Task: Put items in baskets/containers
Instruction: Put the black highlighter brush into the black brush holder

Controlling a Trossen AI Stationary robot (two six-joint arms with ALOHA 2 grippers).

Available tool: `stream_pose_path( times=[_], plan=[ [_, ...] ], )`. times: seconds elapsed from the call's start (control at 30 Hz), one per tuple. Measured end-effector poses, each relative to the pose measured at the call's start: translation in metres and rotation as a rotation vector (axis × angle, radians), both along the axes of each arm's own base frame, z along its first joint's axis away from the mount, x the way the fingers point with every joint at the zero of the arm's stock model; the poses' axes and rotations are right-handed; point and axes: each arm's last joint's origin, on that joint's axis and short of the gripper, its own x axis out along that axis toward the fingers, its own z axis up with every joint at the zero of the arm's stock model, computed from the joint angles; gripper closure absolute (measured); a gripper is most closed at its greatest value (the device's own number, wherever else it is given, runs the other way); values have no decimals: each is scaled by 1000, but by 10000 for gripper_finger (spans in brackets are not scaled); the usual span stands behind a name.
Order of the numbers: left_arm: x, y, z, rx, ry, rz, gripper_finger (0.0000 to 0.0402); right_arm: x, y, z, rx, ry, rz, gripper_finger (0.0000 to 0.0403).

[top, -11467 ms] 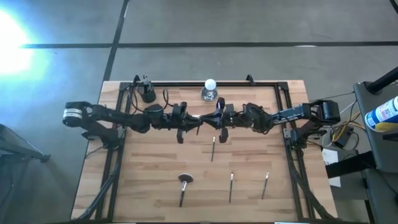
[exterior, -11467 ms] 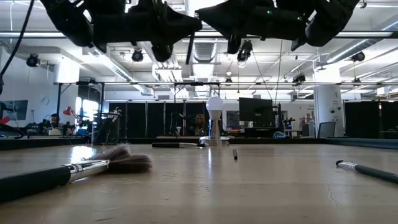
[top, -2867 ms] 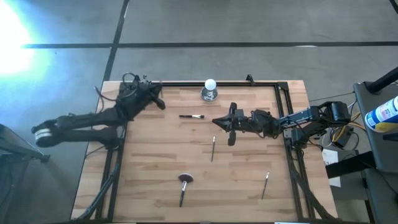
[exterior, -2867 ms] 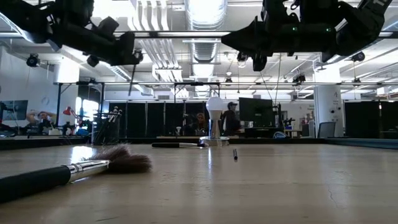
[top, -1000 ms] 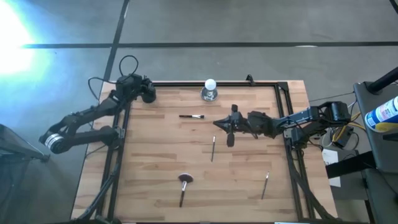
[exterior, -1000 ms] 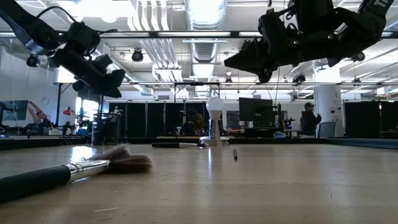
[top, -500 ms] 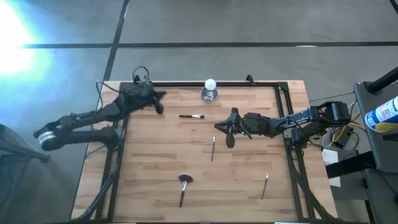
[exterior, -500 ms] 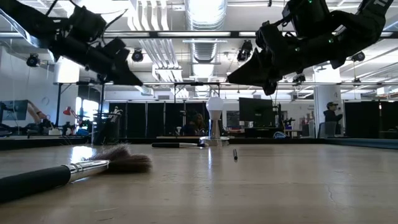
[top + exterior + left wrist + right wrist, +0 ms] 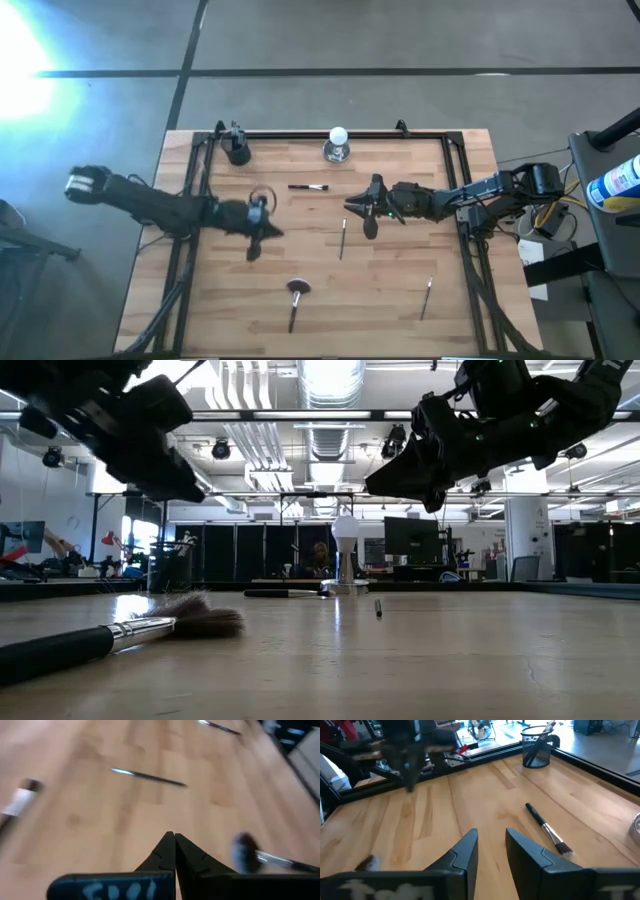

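At upper left I see the black cup (image 9: 237, 152), its contents unclear from above. My left gripper (image 9: 255, 240), left of centre, is pinched together and empty. A brush (image 9: 308, 187) lies upper centre. My right gripper (image 9: 366, 212) stands slightly apart, empty.

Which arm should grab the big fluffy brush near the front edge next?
Left, probably. The left gripper, fingers shut, hangs nearer the fluffy brush than the open right gripper, which is over the table's middle.

We see the cup (image 9: 237, 152) at the table's (image 9: 400, 320) far left corner, the light bulb mid far edge, one brush (image 9: 309, 187) before it, fluffy brush (image 9: 295, 300) near front, another brush (image 9: 426, 298) front right
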Motion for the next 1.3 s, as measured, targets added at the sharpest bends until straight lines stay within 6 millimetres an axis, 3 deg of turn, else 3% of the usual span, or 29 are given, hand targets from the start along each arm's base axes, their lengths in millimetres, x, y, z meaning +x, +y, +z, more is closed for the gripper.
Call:
stream_pose_path(
  times=[0.23,0.57,0.73,1.13,1.3],
  plan=[
    [4,-41,-24,-172,161,-50,394,0,7,0,0,0,27,300],
    [45,-86,-36,-154,254,-105,285,1,17,0,-8,0,63,296],
    [65,-104,-44,-98,287,-182,256,1,24,0,-20,-1,93,296],
    [80,-113,-77,-40,377,-193,253,1,29,1,-34,-7,115,298],
    [79,-112,-83,-24,404,-189,296,1,32,1,-34,-5,126,298]
  ],
)
